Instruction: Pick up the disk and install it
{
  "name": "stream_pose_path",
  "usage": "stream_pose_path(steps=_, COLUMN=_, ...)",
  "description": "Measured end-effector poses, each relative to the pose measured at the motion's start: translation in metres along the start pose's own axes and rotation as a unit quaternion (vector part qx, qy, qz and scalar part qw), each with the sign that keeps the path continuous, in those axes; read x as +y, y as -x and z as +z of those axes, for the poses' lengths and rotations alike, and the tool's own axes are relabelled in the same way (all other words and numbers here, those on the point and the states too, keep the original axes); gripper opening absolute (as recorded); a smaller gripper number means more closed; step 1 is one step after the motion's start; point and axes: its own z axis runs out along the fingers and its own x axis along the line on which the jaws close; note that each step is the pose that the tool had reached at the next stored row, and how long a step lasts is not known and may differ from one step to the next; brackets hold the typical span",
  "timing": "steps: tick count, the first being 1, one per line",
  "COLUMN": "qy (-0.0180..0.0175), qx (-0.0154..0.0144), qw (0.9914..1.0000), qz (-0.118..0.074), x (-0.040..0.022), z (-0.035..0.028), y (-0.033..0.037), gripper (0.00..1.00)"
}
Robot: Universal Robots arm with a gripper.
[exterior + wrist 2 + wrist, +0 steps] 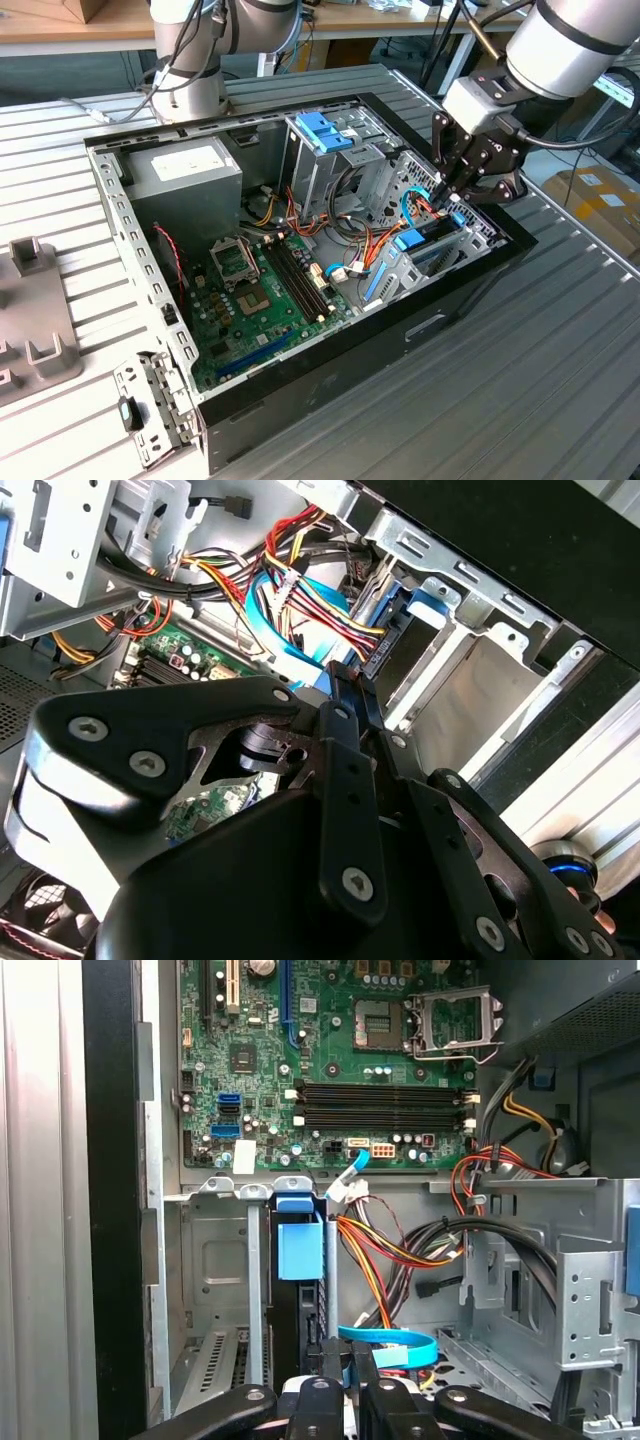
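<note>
I see my claw [452, 200] down inside the open computer case [470, 290], its fingers closed on the disk [299, 1260], which stands on edge in the metal drive bay [215, 1260] beside the motherboard [330, 1060].

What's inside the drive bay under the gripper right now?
The disk stands on edge in the metal drive bay, its blue carrier end up, with the gripper at one end. Its lower part is hidden by the bay walls.

exterior view high over open case [300, 215], both wrist views close inside
</note>
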Motion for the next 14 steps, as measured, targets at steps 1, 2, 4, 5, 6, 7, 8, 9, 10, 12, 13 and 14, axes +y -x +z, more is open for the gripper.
stream_pose_path(steps=1, qy=0.0000, qx=0.0000, qw=1.00000, qz=0.000, x=0.0000, z=0.0002, y=-0.0001, gripper=0.16)
stream_pose_path(steps=2, qy=0.0000, qx=0.0000, qw=1.00000, qz=0.000, x=0.0000, z=0.0003, y=-0.0001, gripper=0.16)
stream_pose_path(steps=4, qy=0.0000, qx=0.0000, qw=1.00000, qz=0.000, x=0.0000, z=0.0014, y=-0.0003, gripper=0.16)
stream_pose_path(steps=5, qy=0.0000, qx=0.0000, qw=1.00000, qz=0.000, x=0.0000, z=0.0015, y=-0.0003, gripper=0.16)
stream_pose_path(steps=6, qy=0.0000, qx=0.0000, qw=1.00000, qz=0.000, x=0.0000, z=0.0016, y=-0.0003, gripper=0.16)
stream_pose_path(steps=7, qy=0.0000, qx=0.0000, qw=1.00000, qz=0.000, x=0.0000, z=0.0019, y=-0.0003, gripper=0.16)
stream_pose_path(steps=8, qy=0.0000, qx=0.0000, qw=1.00000, qz=0.000, x=0.0001, z=0.0020, y=-0.0004, gripper=0.16)
stream_pose_path(steps=9, qy=0.0000, qx=0.0000, qw=1.00000, qz=0.000, x=0.0001, z=0.0023, y=-0.0004, gripper=0.16)
stream_pose_path(steps=10, qy=0.0000, qx=0.0000, qw=1.00000, qz=0.000, x=0.0001, z=0.0025, y=-0.0004, gripper=0.16)
stream_pose_path(steps=12, qy=0.0000, qx=0.0000, qw=1.00000, qz=0.000, x=0.0001, z=0.0028, y=-0.0005, gripper=0.16)
stream_pose_path(steps=13, qy=0.0000, qx=0.0000, qw=1.00000, qz=0.000, x=0.0001, z=0.0030, y=-0.0005, gripper=0.16)
stream_pose_path(steps=14, qy=0.0000, qx=0.0000, qw=1.00000, qz=0.000, x=0.0001, z=0.0032, y=-0.0006, gripper=0.16)
